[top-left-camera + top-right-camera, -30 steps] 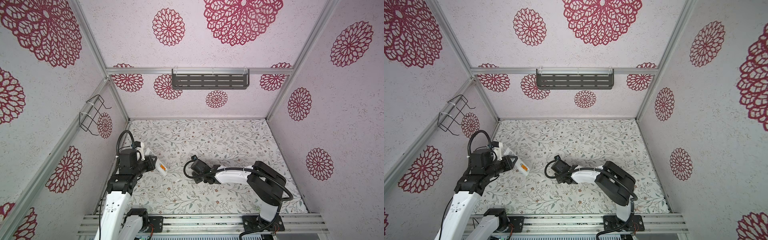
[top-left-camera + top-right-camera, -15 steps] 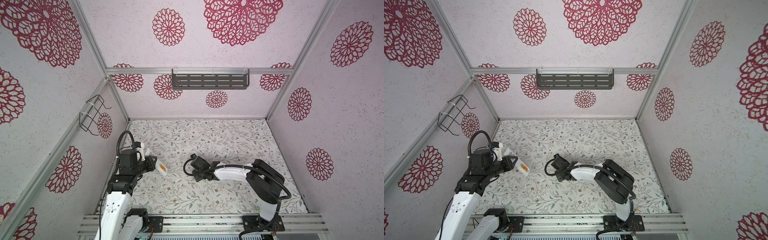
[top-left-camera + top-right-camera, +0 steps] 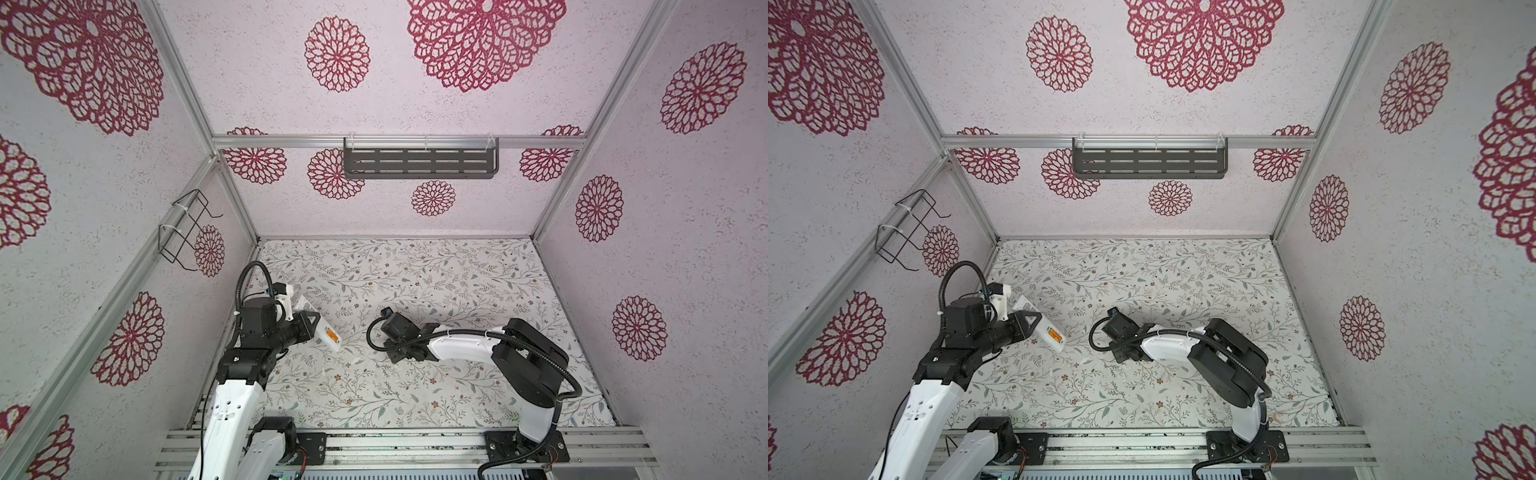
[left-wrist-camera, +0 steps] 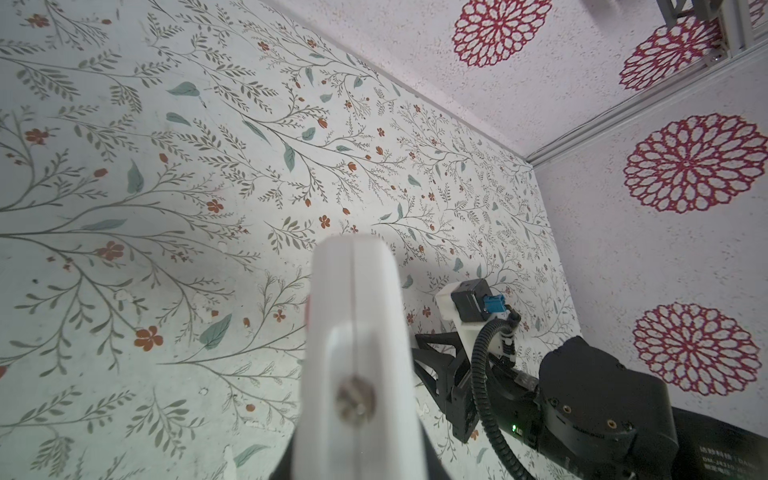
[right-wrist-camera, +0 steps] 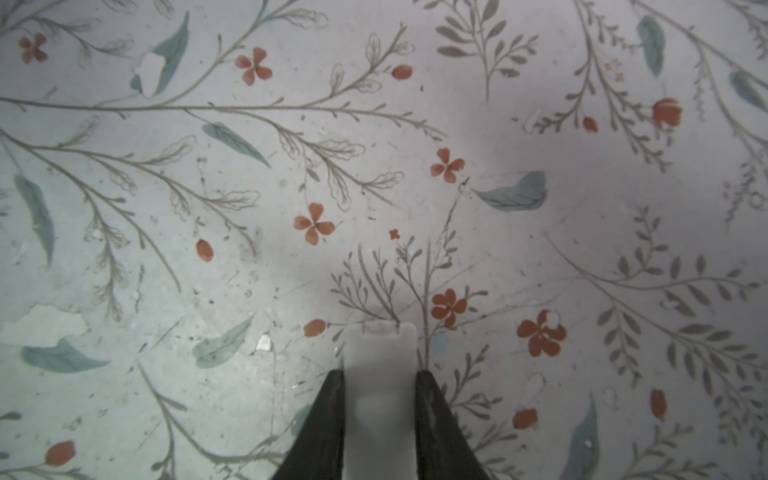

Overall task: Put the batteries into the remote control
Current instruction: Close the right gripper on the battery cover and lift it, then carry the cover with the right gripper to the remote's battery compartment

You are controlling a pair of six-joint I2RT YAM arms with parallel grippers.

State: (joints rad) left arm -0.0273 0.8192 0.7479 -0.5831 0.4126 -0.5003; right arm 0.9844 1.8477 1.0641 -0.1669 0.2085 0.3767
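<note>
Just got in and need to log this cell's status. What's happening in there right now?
The left gripper is clamped on the remote control, holding it tilted above the table, with an orange battery showing in its open back. The right gripper is down at the table, jaws against both edges of a small white cover lying flat. The cover is not yet on the remote.
</note>
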